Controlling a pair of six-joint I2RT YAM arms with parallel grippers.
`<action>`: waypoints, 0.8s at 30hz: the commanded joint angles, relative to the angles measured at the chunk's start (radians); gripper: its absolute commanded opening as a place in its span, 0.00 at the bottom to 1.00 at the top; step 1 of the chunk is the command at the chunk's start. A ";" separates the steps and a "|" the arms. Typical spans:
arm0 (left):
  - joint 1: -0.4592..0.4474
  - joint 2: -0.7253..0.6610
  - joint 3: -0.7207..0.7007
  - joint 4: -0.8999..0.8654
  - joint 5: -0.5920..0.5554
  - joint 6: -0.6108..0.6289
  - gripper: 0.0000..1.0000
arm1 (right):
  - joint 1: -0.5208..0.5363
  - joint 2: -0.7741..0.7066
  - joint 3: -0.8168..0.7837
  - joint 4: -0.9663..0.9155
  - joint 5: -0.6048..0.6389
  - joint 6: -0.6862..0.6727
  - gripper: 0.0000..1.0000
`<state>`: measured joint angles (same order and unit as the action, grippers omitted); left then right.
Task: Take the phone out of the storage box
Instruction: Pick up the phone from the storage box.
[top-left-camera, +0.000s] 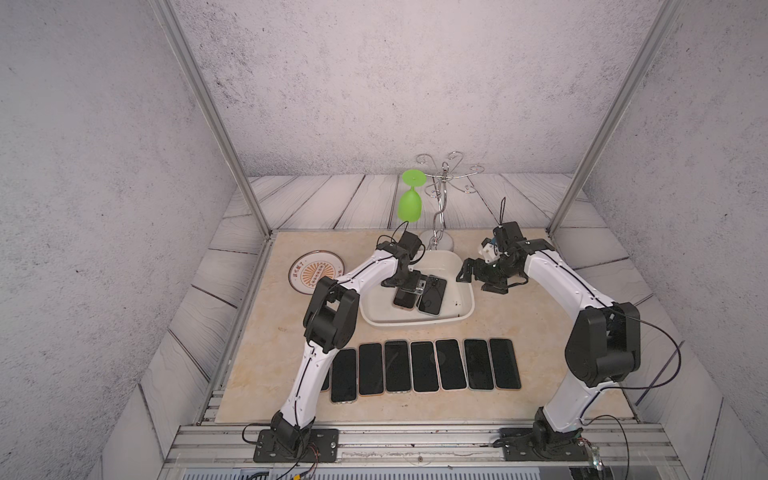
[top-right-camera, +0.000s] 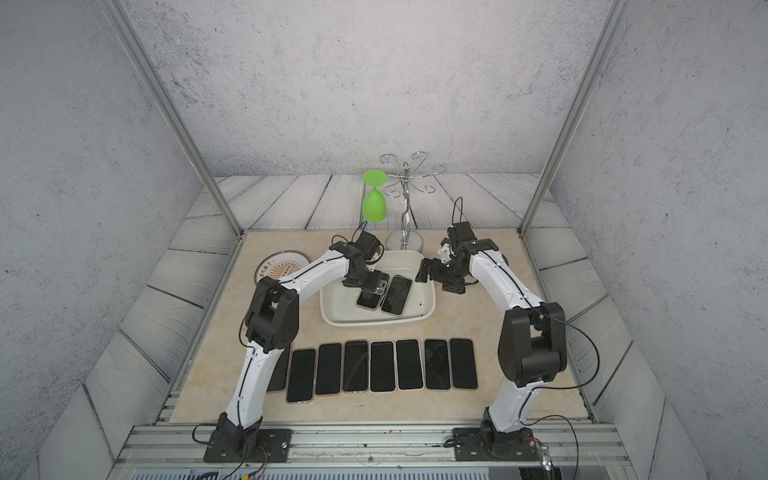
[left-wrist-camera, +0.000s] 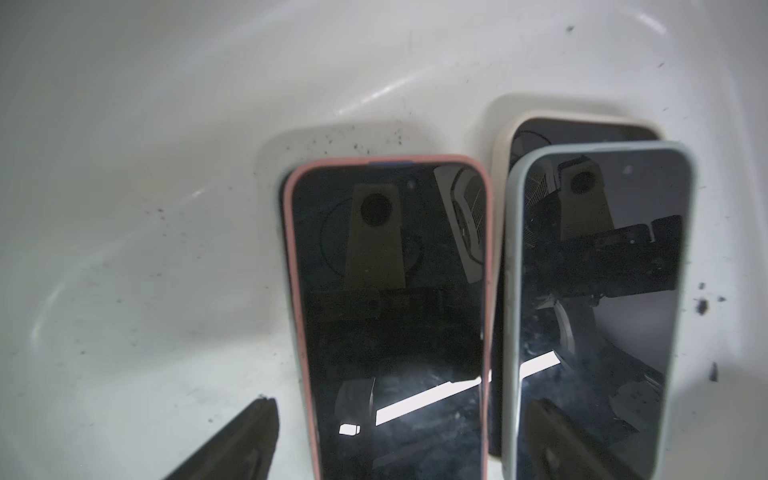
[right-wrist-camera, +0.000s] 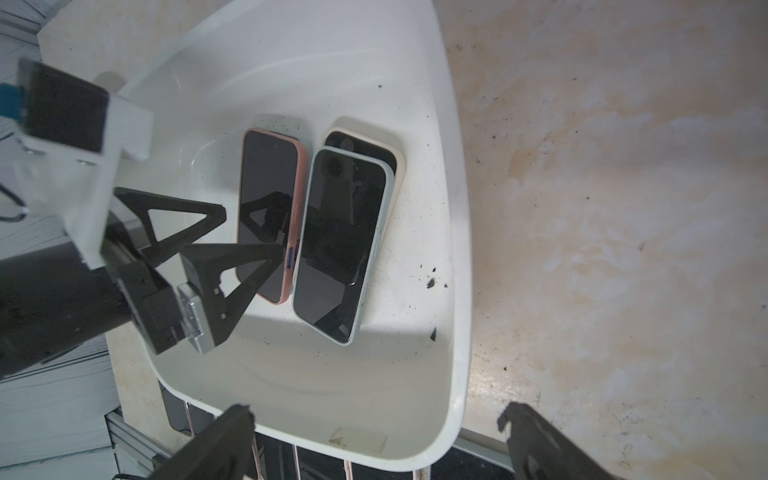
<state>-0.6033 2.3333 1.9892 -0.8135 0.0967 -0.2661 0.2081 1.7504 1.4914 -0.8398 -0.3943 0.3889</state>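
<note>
Your left gripper (right-wrist-camera: 254, 229) is hanging wide open inside the storage box (top-left-camera: 415, 322), over the pink-cased phone (left-wrist-camera: 386, 311), and your right gripper (right-wrist-camera: 376, 411) is hovering open at its rim. You are risking one jaw landing on the blue-cased phone (left-wrist-camera: 598, 291), which is lying just beside the pink one and overlapping a cream-cased phone (left-wrist-camera: 582, 124).

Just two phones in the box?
No, the left wrist view shows three in the box: a pink-edged phone, a pale blue-edged phone beside it, and a cream-edged phone partly hidden under the blue one.
</note>
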 joint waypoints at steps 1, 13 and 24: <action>-0.008 0.037 0.025 -0.017 -0.027 0.001 0.98 | 0.001 0.008 -0.011 -0.007 -0.021 -0.025 0.99; -0.010 -0.052 -0.040 0.042 -0.096 0.004 0.76 | 0.001 0.014 -0.022 -0.006 -0.031 -0.036 0.99; -0.003 -0.185 -0.098 0.099 -0.077 -0.011 0.76 | 0.001 0.027 -0.029 -0.004 -0.067 -0.035 0.99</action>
<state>-0.6109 2.1784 1.8854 -0.7341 0.0162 -0.2699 0.2081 1.7603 1.4712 -0.8391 -0.4366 0.3645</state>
